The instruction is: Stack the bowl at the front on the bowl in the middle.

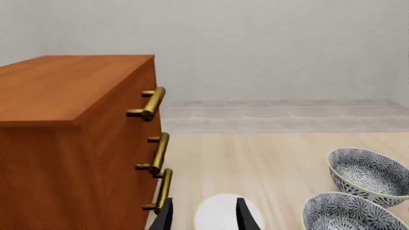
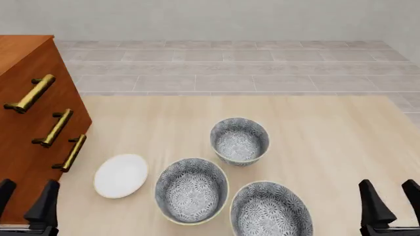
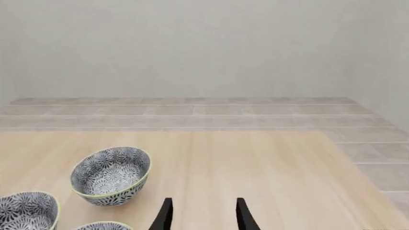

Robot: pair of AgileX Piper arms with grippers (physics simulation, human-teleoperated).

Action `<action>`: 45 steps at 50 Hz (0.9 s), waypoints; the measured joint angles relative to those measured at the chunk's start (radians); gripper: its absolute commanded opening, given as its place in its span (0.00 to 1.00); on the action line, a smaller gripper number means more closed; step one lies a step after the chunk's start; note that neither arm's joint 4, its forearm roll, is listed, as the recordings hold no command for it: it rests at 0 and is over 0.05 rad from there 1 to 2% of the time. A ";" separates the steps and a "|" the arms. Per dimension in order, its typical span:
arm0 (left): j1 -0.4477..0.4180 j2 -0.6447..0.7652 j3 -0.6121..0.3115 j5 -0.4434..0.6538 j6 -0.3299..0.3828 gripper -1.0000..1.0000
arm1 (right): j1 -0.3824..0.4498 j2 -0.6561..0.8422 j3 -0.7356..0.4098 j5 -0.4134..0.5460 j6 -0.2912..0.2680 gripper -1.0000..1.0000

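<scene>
- The bowl at the front [image 2: 271, 209] sits nearest me, right of the bowl in the middle [image 2: 192, 190].
- Third bowl [image 2: 239, 140] lies farther back.
- Plate [image 2: 121, 175] lies left, beside the drawer cabinet [image 2: 26, 123].

You face pale wood-grain counter [image 2: 328, 142], grey tiled floor [image 2: 229, 69] beyond its far edge. On counter, three floral bowls in cluster: bowl at the front [image 2: 271, 211] at 6 o'clock of cluster, nearest you; bowl in the middle [image 2: 192, 190] just beside it at 9 o'clock, rims close; third bowl [image 2: 239, 140] at 12 o'clock, farther back, slightly apart. Small white plate [image 2: 121, 175] lies flat at 9 o'clock of middle bowl. Brown wooden drawer cabinet [image 2: 29, 123] with brass handles stands on counter's left side, just beside plate.
</scene>
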 measured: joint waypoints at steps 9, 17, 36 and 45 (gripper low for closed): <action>-0.004 0.005 0.005 0.001 -0.007 1.00 | 0.002 0.002 -0.002 0.004 0.003 1.00; -0.006 0.009 0.007 0.003 -0.007 1.00 | 0.019 0.059 -0.006 -0.031 0.007 1.00; -0.015 0.010 0.009 0.012 0.011 1.00 | 0.167 0.664 -0.173 -0.181 0.055 1.00; -0.023 0.011 0.010 0.013 0.016 1.00 | 0.220 0.844 -0.272 -0.138 0.078 1.00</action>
